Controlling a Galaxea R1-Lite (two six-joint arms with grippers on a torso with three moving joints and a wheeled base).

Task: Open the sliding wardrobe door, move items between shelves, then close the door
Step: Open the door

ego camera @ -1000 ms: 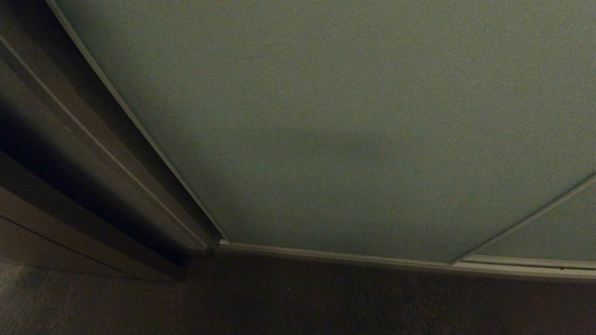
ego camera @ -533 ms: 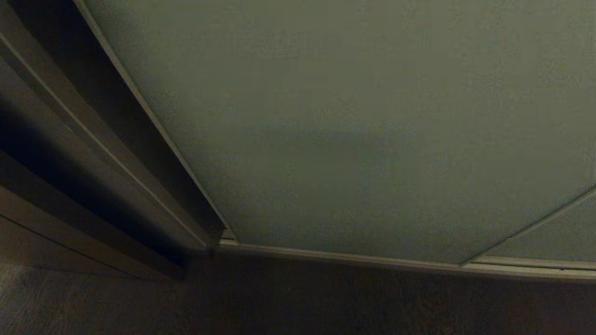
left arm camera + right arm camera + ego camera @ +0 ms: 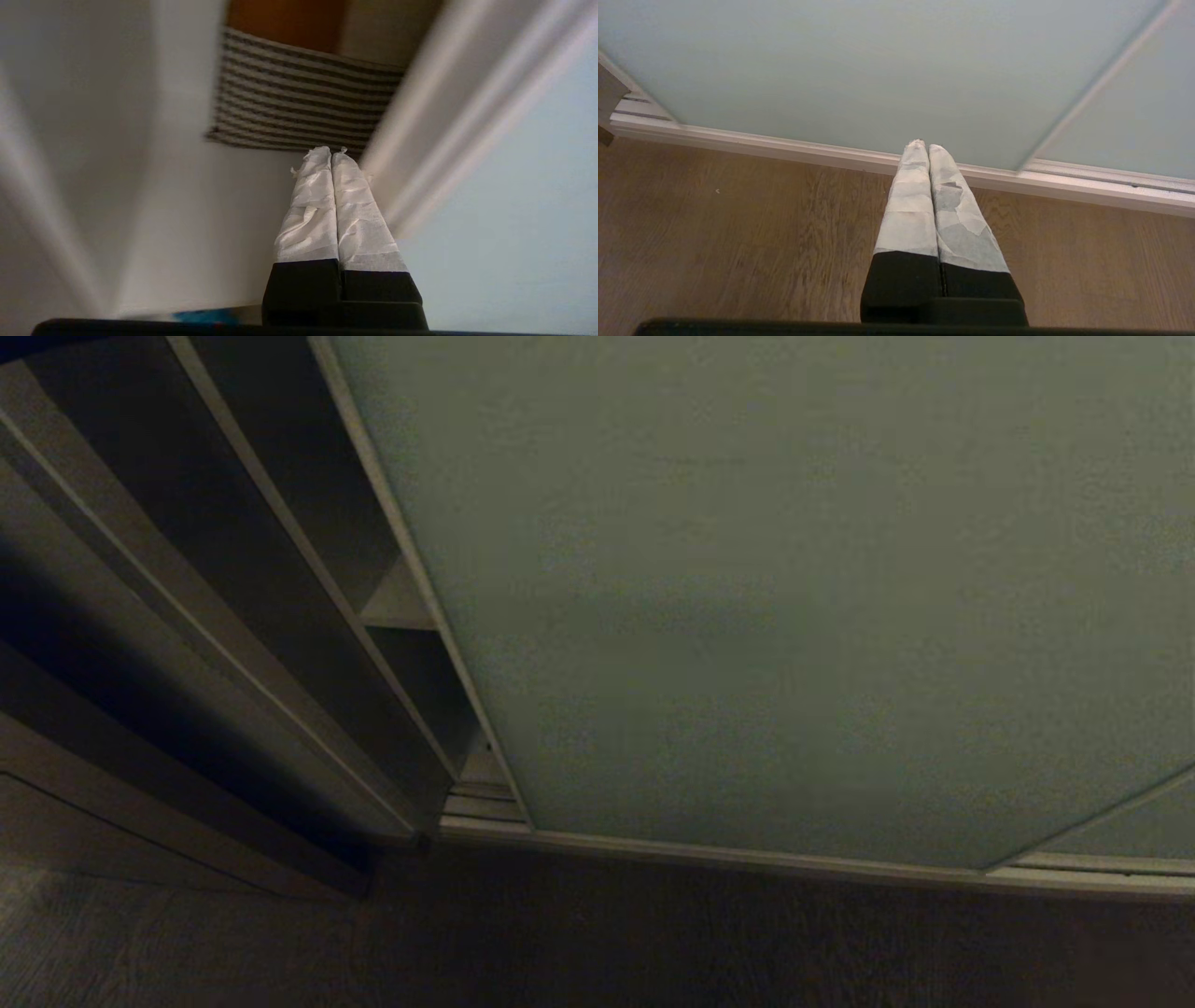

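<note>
Floor: dark brown wood-grain floor (image 3: 653,943) lies nearest, running up to the pale metallic bottom track (image 3: 747,861) that carries the door along the wardrobe's front edge.

Right gripper: the right gripper (image 3: 923,145), its tips wrapped in white tape, is held well above the floor, fingers pressed together and holding nothing. It looks parked, well out of the door's path.

Door: the tall matte grey-green sliding wardrobe door (image 3: 794,616), edged by a thin pale frame, stands in the track with its left edge pulled away from the pale side panelling (image 3: 121,644). A narrow gap shows at the wardrobe's left side, so opening looks begun but far from done.

Left gripper: the left gripper (image 3: 331,151), taped the same way, has its fingers together with nothing between them. Its tips sit just beside the door's frame edge (image 3: 448,121), on the opening side. Judged from this, the closed fingers serve as a blunt pusher against the frame, since the flat panel offers no handle to clamp.

Shelves: plain white flat shelves (image 3: 397,607) show through the gap, one board's front corner and a lower board near the track.

Contents: a folded black-and-white striped cloth (image 3: 303,112) rests deep inside. A blurred blue patch (image 3: 205,316) may be a toy; I cannot tell.
</note>
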